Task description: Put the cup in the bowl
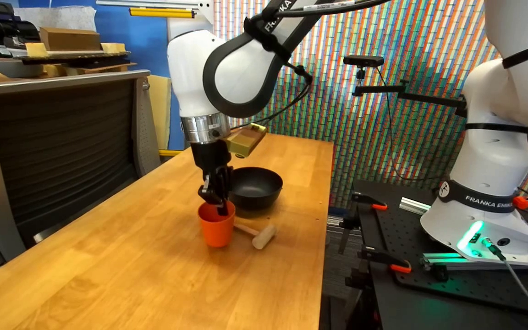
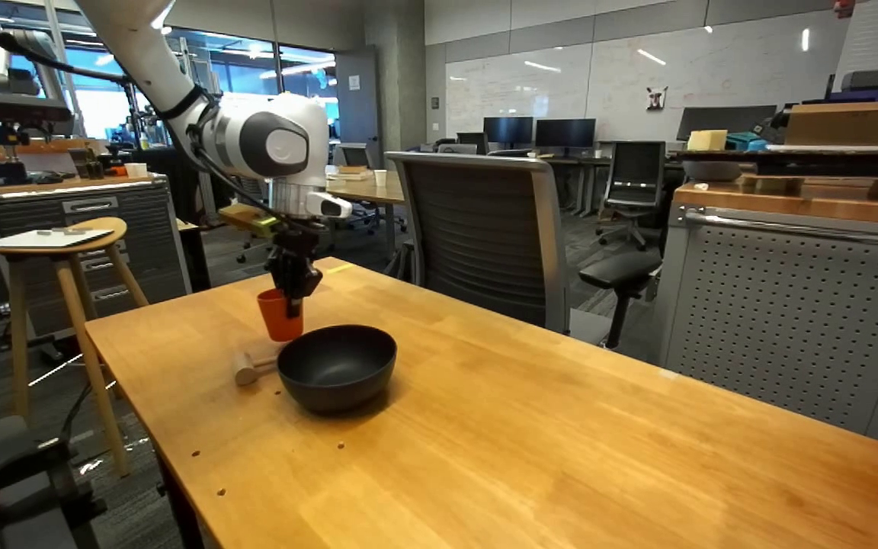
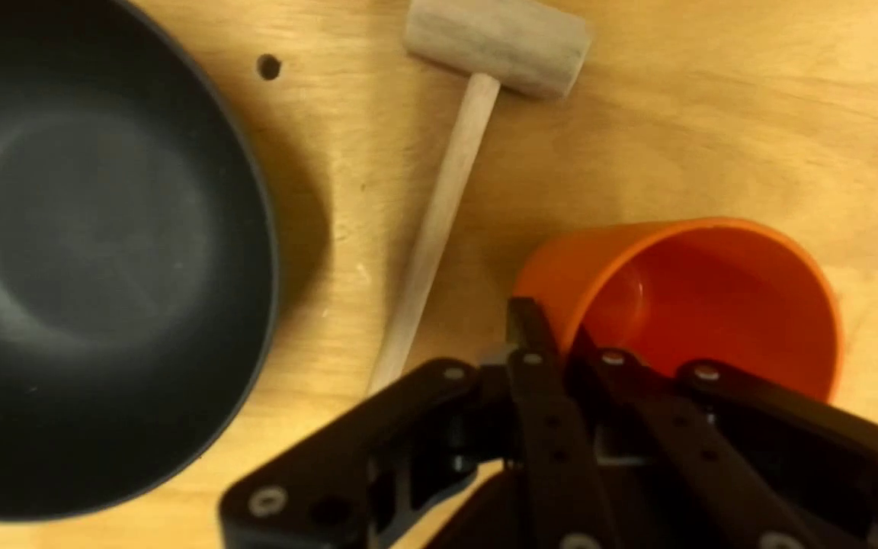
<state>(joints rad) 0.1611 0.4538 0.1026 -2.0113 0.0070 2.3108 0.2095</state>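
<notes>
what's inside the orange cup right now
One finger of the tool is inside the cup; the other is outside. The wrist view also shows orange inner wall, but the tool covers part of the inside.

The rounded white robot arm [image 1: 190, 73] has a silver collar [image 1: 205, 129], black cable [image 1: 360, 6], "FRANKA EMIKA" band [image 1: 481, 200] and black gripper [image 3: 552, 324] with silvery screws [image 3: 267, 501].

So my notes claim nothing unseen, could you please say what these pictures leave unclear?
Wooden mallet: handle end hidden by the tool in the wrist view, by the orange cup or black bowl in the exterior views.
Black bowl: cut by the wrist view's left and top edges.
Whiteboard: marks too faint to read in an exterior view.
</notes>
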